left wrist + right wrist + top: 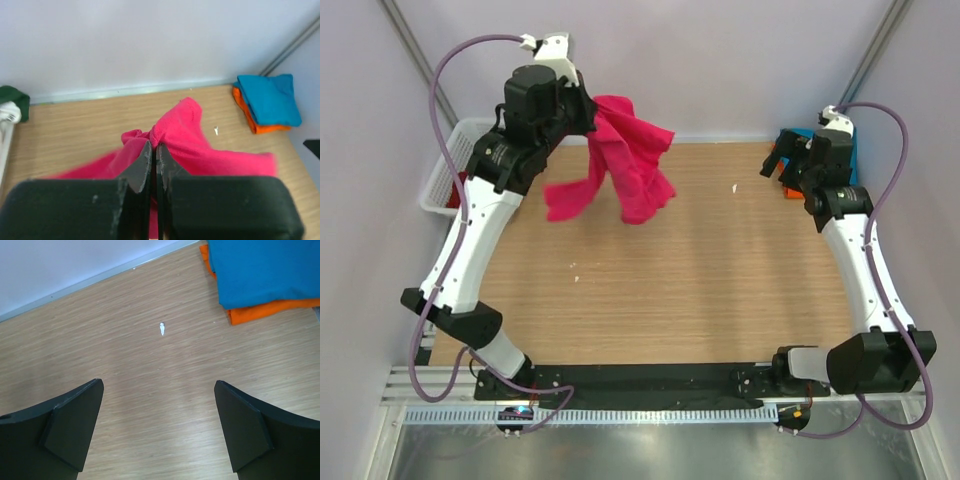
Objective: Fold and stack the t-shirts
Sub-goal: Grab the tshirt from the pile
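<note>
My left gripper is shut on a bunched fold of the magenta-pink t-shirt. It holds the shirt up over the far left of the table, and the shirt hangs crumpled below it. In the left wrist view the fingertips pinch the pink cloth. A folded teal-blue t-shirt lies on a folded orange t-shirt at the far right corner. My right gripper stands open over bare wood just left of that stack, with nothing between its fingers. In the top view the right gripper partly hides the stack.
A white lattice basket stands off the table's far left edge, with green cloth and white cloth at it. A small white scrap lies on the wood. The back wall runs close behind the table.
</note>
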`<act>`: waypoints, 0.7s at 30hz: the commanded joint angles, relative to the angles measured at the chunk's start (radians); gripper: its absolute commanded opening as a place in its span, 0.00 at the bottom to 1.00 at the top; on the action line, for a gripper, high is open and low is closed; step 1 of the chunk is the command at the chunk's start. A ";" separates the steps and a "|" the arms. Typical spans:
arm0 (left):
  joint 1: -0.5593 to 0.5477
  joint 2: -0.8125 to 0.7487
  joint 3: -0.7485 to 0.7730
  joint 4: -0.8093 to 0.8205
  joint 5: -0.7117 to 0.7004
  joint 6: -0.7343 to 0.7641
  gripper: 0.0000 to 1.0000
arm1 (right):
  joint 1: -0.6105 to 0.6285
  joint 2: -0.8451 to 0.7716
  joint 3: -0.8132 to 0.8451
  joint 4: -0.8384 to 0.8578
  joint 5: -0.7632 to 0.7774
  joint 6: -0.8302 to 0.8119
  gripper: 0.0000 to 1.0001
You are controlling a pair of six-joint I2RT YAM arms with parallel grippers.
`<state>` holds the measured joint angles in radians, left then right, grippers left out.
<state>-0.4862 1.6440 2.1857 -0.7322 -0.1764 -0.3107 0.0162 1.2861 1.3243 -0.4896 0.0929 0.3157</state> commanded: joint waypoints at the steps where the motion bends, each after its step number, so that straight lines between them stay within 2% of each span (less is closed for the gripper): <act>1: -0.041 -0.036 -0.090 0.052 -0.029 0.022 0.00 | 0.002 -0.059 0.019 -0.026 0.043 0.002 1.00; 2: -0.072 -0.061 -0.148 0.066 -0.032 0.013 0.00 | 0.002 -0.060 0.021 -0.036 0.053 0.008 1.00; 4: -0.124 -0.093 -0.394 0.126 -0.025 -0.010 0.00 | 0.002 -0.068 0.013 -0.085 0.067 0.017 1.00; 5: -0.144 -0.093 -0.395 0.151 -0.025 -0.019 0.00 | 0.002 -0.068 0.013 -0.086 0.070 0.023 1.00; 6: -0.164 -0.104 -0.519 0.178 -0.017 -0.027 0.00 | 0.002 -0.077 0.000 -0.101 0.070 0.031 1.00; 8: -0.230 -0.095 -0.599 0.241 -0.006 -0.042 0.00 | 0.001 -0.091 -0.037 -0.107 0.054 0.046 1.00; 9: -0.251 -0.063 -0.625 0.243 0.006 -0.045 0.08 | 0.002 -0.105 -0.051 -0.104 0.047 0.051 1.00; 10: -0.270 -0.043 -0.645 0.240 0.009 -0.047 0.16 | 0.002 -0.111 -0.065 -0.103 0.039 0.054 1.00; 11: -0.302 -0.023 -0.636 0.217 0.009 -0.048 0.32 | 0.002 -0.117 -0.079 -0.096 0.018 0.059 1.00; 12: -0.308 0.012 -0.612 0.168 0.008 -0.048 0.84 | 0.002 -0.123 -0.097 -0.096 0.005 0.059 1.00; 13: -0.308 0.020 -0.597 0.139 -0.052 -0.057 0.96 | 0.001 -0.126 -0.105 -0.096 -0.008 0.056 1.00; 14: -0.302 0.023 -0.586 0.114 -0.089 -0.068 1.00 | 0.002 -0.126 -0.115 -0.098 -0.034 0.056 1.00; 16: -0.241 0.002 -0.564 0.079 -0.101 -0.061 1.00 | 0.004 -0.130 -0.125 -0.102 -0.061 0.056 1.00; 18: -0.169 -0.018 -0.551 0.065 -0.045 -0.077 1.00 | 0.005 -0.128 -0.135 -0.109 -0.081 0.056 1.00; 21: 0.015 -0.039 -0.540 0.034 0.090 -0.094 1.00 | 0.031 -0.130 -0.163 -0.107 -0.128 0.091 1.00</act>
<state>-0.6392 1.6878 1.5909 -0.6716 -0.1638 -0.3729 0.0204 1.1835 1.1801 -0.6079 0.0357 0.3714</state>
